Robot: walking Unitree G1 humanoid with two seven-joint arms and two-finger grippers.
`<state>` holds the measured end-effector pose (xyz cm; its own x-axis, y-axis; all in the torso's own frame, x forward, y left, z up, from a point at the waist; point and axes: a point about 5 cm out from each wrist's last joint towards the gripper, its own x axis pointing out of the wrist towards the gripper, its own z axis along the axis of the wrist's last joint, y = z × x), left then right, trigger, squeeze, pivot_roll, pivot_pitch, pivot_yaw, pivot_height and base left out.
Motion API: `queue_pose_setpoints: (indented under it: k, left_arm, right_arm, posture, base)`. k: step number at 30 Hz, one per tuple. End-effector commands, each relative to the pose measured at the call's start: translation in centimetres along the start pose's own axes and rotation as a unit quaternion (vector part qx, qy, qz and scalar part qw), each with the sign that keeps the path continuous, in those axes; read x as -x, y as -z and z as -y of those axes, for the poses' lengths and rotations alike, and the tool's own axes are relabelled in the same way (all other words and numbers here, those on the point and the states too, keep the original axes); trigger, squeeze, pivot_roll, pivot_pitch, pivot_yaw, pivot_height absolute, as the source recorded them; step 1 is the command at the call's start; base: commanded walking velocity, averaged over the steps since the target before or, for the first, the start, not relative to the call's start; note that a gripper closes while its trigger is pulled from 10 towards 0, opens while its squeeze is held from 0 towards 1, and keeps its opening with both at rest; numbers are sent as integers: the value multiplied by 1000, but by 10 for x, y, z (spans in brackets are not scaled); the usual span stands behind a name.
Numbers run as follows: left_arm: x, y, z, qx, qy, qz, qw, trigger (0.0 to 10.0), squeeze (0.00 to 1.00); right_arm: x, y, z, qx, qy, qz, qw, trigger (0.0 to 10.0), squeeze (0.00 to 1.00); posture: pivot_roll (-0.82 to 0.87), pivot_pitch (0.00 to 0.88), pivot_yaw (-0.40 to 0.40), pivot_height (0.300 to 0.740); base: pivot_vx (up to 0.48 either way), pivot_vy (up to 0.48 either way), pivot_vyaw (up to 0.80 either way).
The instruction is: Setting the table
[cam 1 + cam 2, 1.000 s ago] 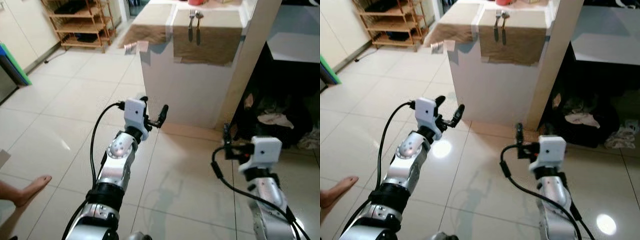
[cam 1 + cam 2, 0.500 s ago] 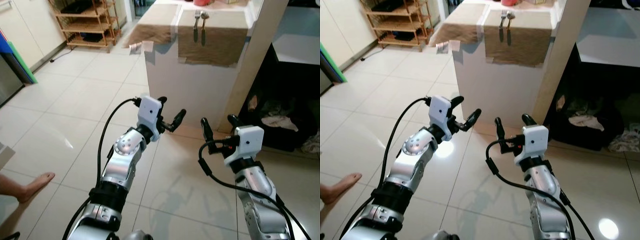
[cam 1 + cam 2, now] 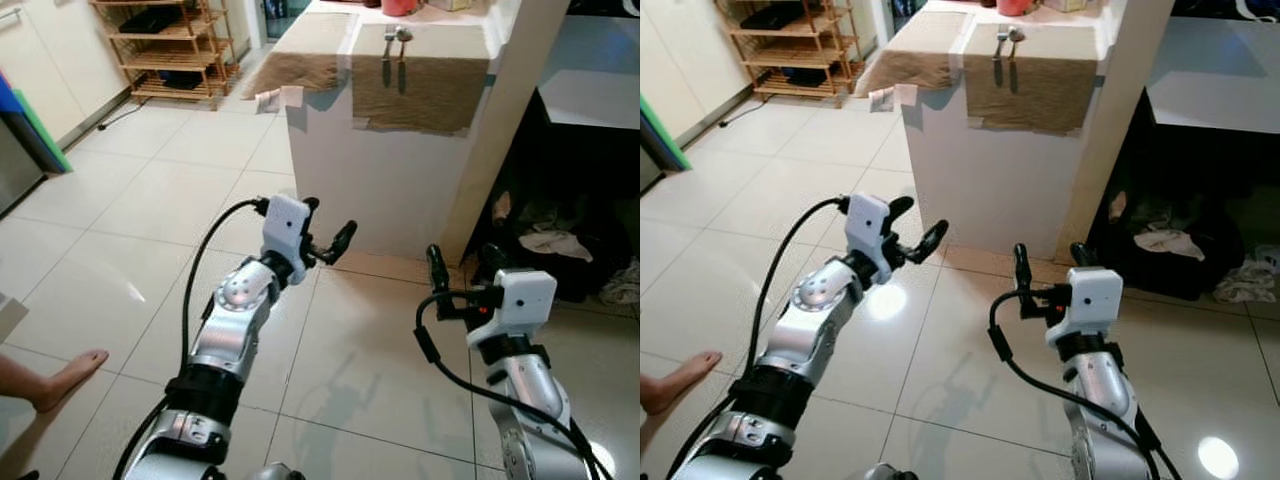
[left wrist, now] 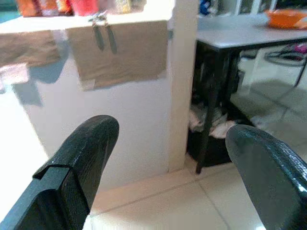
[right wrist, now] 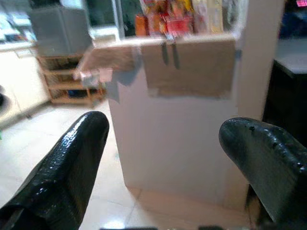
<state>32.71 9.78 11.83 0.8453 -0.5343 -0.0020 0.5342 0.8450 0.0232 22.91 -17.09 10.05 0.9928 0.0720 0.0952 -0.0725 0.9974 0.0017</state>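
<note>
Both arms are raised over the tiled floor point(image 3: 120, 190) in front of a white counter point(image 3: 385, 170), with the left gripper point(image 3: 326, 226) and the right gripper point(image 3: 462, 268) each spread wide and holding nothing. A fork point(image 3: 387, 55) and a spoon point(image 3: 402, 57) lie side by side on a brown placemat point(image 3: 420, 85) that drapes over the counter's near edge, well apart from both grippers, and a second placemat point(image 3: 300, 65) lies to its left. A wooden shelf point(image 3: 165, 45) stands at the far left, a dark table point(image 3: 590, 95) with crumpled cloths point(image 3: 548, 240) under it is to the right, and a person's bare foot point(image 3: 65, 375) rests on the floor at the lower left.
</note>
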Motion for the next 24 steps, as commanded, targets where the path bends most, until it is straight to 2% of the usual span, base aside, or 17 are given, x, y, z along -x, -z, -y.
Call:
queue_pose_setpoints:
  k: [1, 5, 8, 9, 15, 24]
  left_arm:
    - [12, 8, -21, 18, -52, -12, 998, 10000, 0]
    - [15, 9, -28, 24, -87, -10, 996, 10000, 0]
    - [9, 5, -19, 48, -94, 5, 994, 10000, 0]
    - [8, 5, -15, 36, -88, 3, 995, 10000, 0]
    - [4, 2, -7, 20, -67, 12, 997, 10000, 0]
    - [-9, -12, 6, 24, -49, 42, 998, 10000, 0]
  right_arm:
    - [9, 3, 9, 2, 31, -4, 1000, 10000, 0]
    - [14, 6, 16, 4, 55, -8, 998, 10000, 0]
    - [10, 7, 19, 5, 65, -8, 998, 10000, 0]
    - [7, 5, 17, 3, 61, -5, 998, 10000, 0]
    - [-1, 2, 14, 6, 47, 3, 999, 10000, 0]
    - [-14, -4, 15, 38, 44, 22, 998, 10000, 0]
  posture:
    - [-41, 0, 105, 740]
    - [-36, 0, 103, 740]
    - [-32, 0, 96, 740]
    - [-31, 0, 94, 740]
    - [-26, 0, 88, 740]
    - [-22, 0, 82, 740]
  base:
    - [0, 0, 0]
    - [0, 0, 0]
    - [0, 0, 0]
    - [0, 0, 0]
    - [0, 0, 0]
    - [395, 142, 0]
